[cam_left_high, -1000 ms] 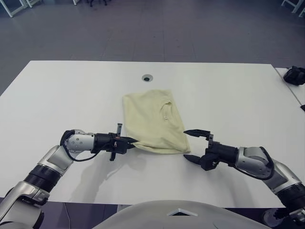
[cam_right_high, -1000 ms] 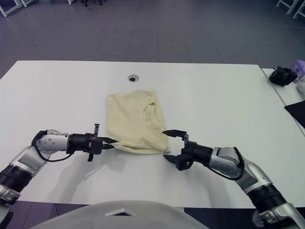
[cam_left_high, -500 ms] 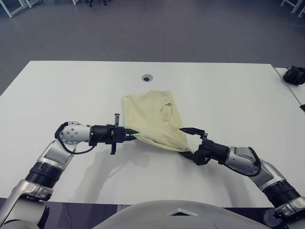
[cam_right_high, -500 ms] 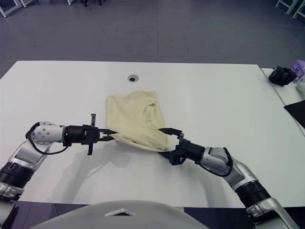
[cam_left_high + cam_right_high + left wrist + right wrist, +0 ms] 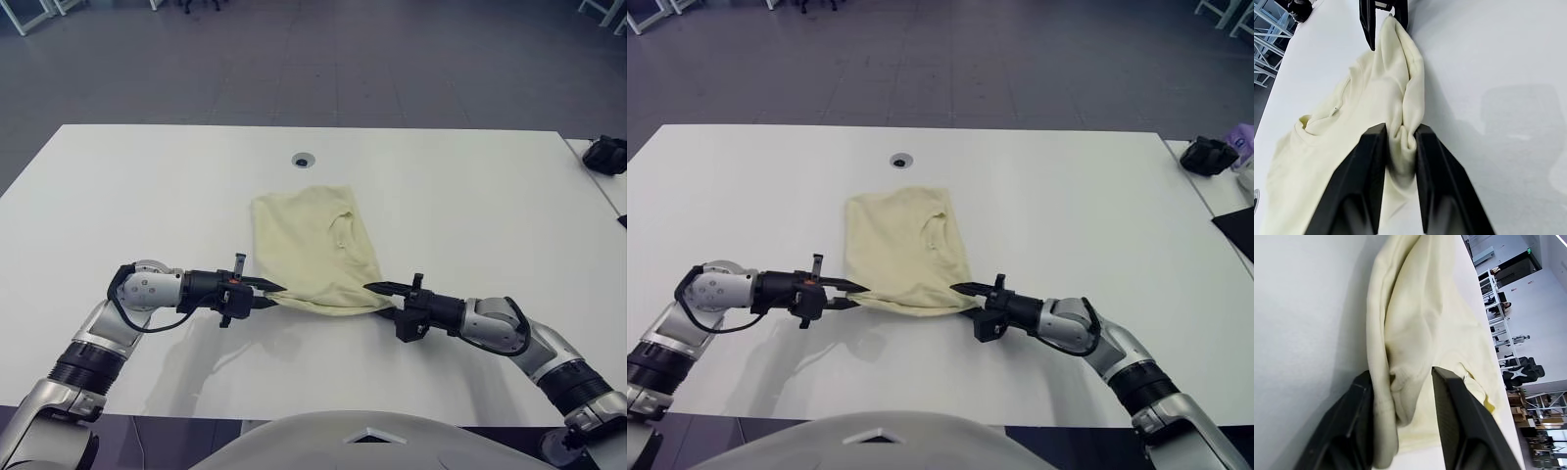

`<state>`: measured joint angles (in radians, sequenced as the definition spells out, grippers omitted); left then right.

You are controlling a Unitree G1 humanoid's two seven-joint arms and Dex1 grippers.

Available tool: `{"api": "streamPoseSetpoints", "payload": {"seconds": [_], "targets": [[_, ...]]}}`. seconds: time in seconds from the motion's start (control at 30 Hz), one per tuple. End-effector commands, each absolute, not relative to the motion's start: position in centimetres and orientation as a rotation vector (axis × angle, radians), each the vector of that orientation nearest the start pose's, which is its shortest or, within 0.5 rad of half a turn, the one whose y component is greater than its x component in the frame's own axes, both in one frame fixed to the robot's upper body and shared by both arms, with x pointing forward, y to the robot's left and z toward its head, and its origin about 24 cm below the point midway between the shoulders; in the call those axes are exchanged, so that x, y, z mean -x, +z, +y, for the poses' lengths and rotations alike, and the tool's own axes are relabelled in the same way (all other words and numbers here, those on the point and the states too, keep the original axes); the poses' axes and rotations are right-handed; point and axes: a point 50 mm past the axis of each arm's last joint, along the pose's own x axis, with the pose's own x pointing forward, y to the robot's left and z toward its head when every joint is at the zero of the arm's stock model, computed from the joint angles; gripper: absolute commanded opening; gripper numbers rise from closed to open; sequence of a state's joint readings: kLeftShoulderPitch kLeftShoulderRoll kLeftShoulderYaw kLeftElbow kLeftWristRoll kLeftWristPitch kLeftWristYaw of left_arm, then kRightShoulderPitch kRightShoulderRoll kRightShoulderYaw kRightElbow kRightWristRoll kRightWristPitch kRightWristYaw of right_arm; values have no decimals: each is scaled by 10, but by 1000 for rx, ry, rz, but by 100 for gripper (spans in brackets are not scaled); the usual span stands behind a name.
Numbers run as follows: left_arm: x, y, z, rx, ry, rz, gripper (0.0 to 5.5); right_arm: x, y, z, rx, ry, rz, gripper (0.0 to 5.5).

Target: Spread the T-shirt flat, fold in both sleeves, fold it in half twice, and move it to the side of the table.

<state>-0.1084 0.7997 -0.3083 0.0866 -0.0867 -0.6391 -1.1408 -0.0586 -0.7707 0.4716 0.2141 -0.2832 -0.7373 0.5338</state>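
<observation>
Your left hand and right hand are each around a near corner of the pale yellow folded cotton T-shirt (mid white counter); its long axis runs away from you, so fold forward.

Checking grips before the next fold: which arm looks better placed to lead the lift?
Neither yet, probably: the left gripper is loosening around the T-shirt at its corner; the right gripper sits wider around bunched cloth.
</observation>
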Motion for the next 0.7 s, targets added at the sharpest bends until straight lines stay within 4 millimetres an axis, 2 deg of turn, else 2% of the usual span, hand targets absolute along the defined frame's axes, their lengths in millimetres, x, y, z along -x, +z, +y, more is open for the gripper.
{"api": "streamPoseSetpoints", "payload": {"seconds": [0.03,0.13,0.23,0.33,0.57,0.7], "targets": [[-208,65,186,-951,-1558,-123,163,-174,-4,-198,987,1438,178,98],[-206,59,185,-955,-1575,-128,209,-166,4,-197,946,1480,204,49],[-205,54,191,-960,-1568,-95,255,-168,12,-194,939,1494,202,5],[-205,49,196,-974,-1576,-54,206,-173,15,-193,943,1480,201,4],[-198,53,192,-976,-1635,-85,85,-177,30,-190,896,1434,196,4],[-192,54,192,-993,-1681,-86,12,-172,39,-187,840,1441,219,4]]}}
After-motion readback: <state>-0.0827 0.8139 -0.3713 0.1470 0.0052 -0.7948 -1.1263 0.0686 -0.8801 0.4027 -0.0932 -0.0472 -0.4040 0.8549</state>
